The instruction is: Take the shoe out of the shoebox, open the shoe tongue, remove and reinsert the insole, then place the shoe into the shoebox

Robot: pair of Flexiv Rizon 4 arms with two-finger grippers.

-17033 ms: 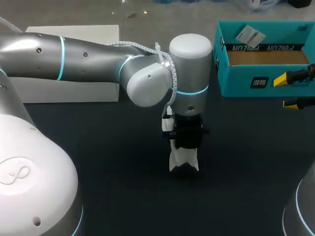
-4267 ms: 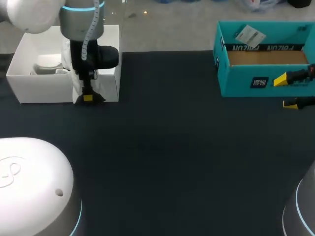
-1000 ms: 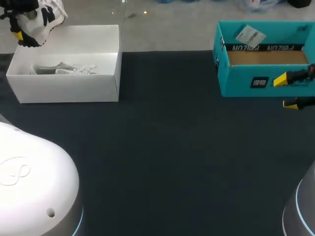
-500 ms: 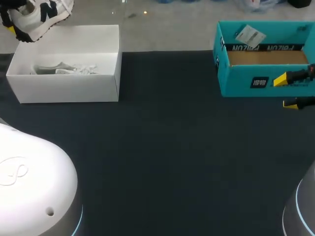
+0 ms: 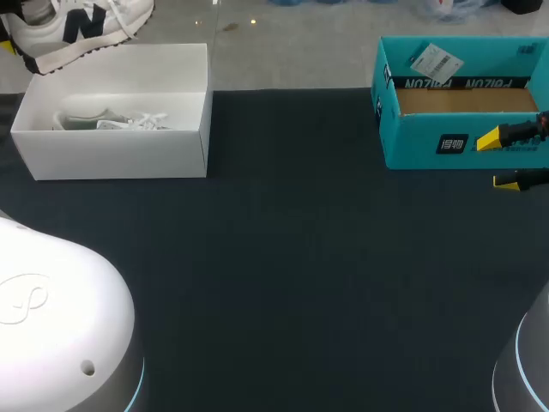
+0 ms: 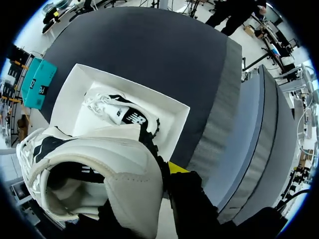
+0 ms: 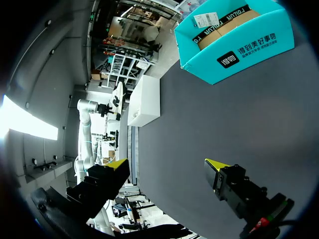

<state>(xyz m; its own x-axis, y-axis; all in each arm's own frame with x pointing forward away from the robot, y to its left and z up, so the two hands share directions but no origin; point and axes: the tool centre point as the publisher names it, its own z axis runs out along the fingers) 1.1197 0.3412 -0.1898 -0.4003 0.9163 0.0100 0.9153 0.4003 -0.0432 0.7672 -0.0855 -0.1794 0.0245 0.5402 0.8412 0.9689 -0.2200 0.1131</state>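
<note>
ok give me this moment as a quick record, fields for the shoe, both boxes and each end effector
shoe: white with black trim, held in the air over the white shoebox
left end effector: shut on shoe at its heel end
white shoebox: open, second shoe lying inside
teal box: open, upright
right end effector: open, empty, just in front of teal box

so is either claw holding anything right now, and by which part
The left claw holds the white sneaker by its heel end, apparently at the collar, above the white shoebox. The right claw is open and holds nothing.
</note>
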